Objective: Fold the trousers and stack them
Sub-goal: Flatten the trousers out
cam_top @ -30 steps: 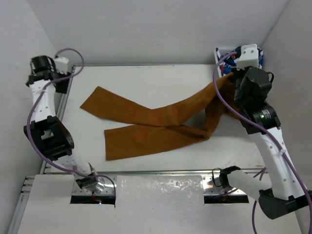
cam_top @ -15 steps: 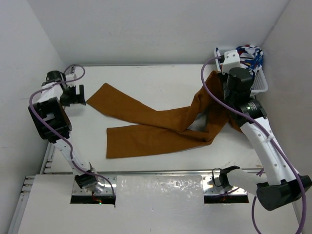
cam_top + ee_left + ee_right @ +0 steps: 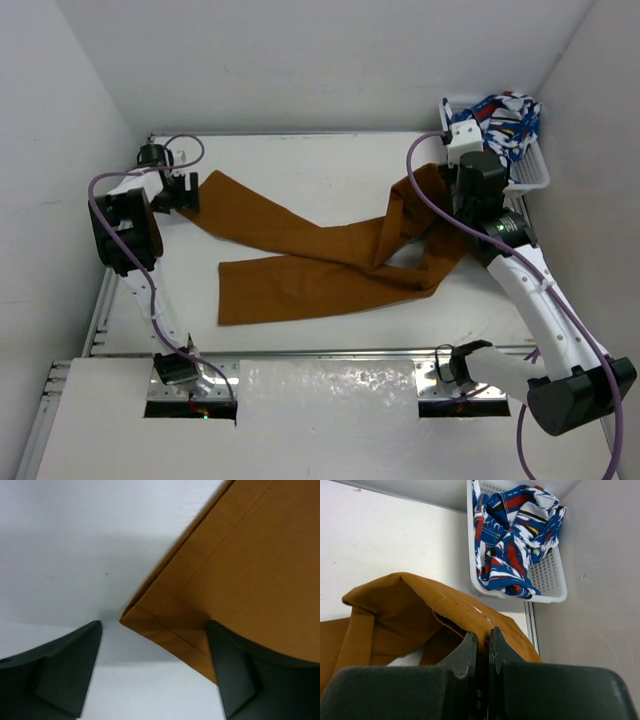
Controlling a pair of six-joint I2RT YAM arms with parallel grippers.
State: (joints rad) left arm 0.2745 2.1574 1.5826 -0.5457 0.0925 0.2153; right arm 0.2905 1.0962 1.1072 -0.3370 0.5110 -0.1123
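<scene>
The mustard-brown trousers (image 3: 310, 255) lie across the white table, both legs running left and crossing in the middle. My right gripper (image 3: 452, 172) is shut on the waist end and holds it lifted at the right; in the right wrist view the jaws (image 3: 483, 639) pinch the waistband cloth (image 3: 420, 610). My left gripper (image 3: 182, 192) is open at the far-left leg's hem. In the left wrist view the hem corner (image 3: 150, 622) lies between the spread fingers (image 3: 65, 665), and the right finger rests on the cloth.
A white basket (image 3: 530, 170) at the back right corner holds a blue-red-white patterned cloth (image 3: 505, 118); it also shows in the right wrist view (image 3: 512, 535). White walls close in on the left, back and right. A metal rail (image 3: 330, 352) runs along the table's near edge.
My left gripper moved right and in from the far left edge to the leg hem. My right gripper moved left and down from the basket with the waist end, pulling it inward.
</scene>
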